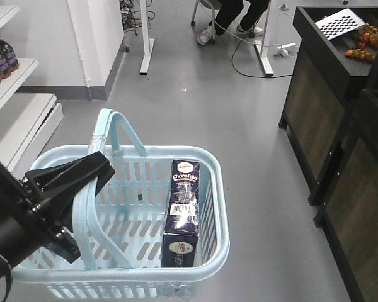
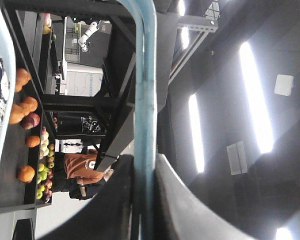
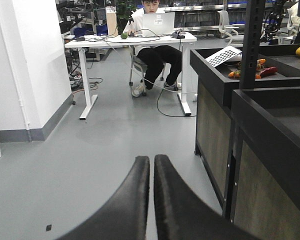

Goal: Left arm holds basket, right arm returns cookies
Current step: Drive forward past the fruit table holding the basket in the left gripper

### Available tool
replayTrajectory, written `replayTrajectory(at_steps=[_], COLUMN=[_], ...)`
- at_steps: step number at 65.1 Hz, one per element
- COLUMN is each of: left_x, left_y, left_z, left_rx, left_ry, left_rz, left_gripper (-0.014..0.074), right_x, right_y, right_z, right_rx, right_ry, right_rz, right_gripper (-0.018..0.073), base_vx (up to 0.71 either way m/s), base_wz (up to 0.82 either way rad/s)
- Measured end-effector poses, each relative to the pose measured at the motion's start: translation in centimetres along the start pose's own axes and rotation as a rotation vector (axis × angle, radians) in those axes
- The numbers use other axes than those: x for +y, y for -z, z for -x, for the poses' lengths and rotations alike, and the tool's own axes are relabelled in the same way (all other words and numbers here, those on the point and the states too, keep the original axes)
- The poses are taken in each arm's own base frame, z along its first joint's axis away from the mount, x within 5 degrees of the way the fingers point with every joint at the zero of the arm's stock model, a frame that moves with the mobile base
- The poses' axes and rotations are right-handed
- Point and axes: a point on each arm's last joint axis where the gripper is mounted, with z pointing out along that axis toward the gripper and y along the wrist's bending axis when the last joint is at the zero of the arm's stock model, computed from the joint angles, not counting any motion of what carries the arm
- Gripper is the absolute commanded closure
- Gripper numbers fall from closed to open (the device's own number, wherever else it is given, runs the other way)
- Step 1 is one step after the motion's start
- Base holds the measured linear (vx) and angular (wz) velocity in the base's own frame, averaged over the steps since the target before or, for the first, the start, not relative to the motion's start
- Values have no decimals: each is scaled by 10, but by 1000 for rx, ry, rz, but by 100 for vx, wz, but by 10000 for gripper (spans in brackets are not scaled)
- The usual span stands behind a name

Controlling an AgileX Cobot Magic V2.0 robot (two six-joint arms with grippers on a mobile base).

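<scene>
Grey shop floor [image 1: 195, 107] is spreading all round. Cookies [image 1: 184, 214]: lying on edge inside the basket [image 1: 222, 207], along its right wall; probably stiff and light, inviting a grip across the upturned narrow face. Left gripper [image 2: 142, 200] is clamping a basket handle [image 2: 145, 75]; right gripper [image 3: 151, 170] is clenching on nothing. Room is standing open above; dark counter [image 1: 340, 94] is crowding the right.

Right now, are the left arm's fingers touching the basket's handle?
Touching. The left wrist view shows the pale blue basket handle running down between the two black fingers, which are pinched against it.
</scene>
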Motion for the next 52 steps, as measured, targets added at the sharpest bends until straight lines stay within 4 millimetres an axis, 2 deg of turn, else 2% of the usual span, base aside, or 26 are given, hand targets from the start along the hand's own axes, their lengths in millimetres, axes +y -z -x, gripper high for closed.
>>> replayTrajectory(at_steps=[52], left_x=[0], left_y=[0], left_z=[0], left_rx=[0], left_ry=[0], left_rz=[0], left_gripper=[599], right_x=[0], right_y=[0], right_z=[0], right_rx=[0], right_ry=[0], right_rz=[0], right_gripper=[569], base_vx=[44], base_wz=[2])
